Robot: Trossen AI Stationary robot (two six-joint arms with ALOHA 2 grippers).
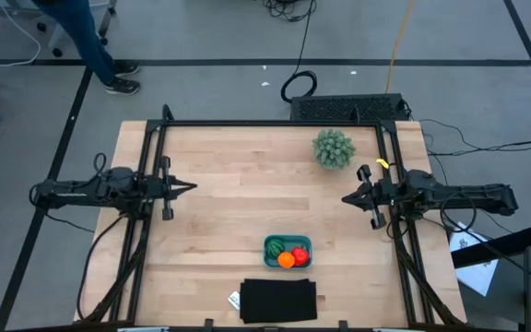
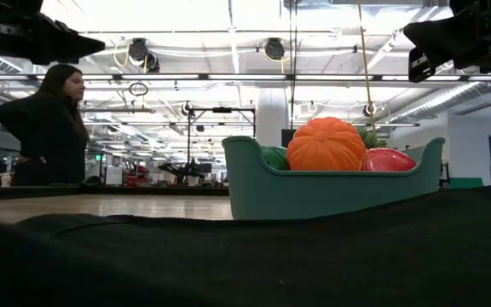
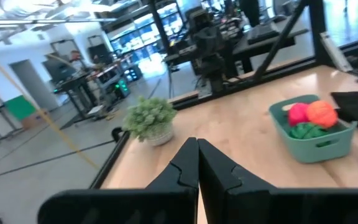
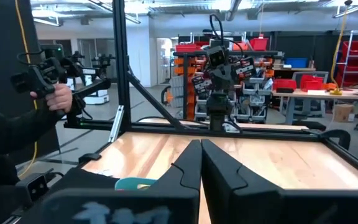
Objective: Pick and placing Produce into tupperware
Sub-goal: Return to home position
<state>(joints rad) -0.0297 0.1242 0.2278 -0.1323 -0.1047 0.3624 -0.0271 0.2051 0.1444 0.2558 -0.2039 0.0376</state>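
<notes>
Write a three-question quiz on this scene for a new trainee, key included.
1. Multiple choice: where do the orange ball, red item and green striped item all lie? A in the left gripper; B in the teal container; C in the right gripper.
2. True or false: the left gripper is empty, well apart from the teal container.
3. Short answer: are the right gripper's fingers open or shut?

Key: 1 B; 2 true; 3 shut.
</notes>
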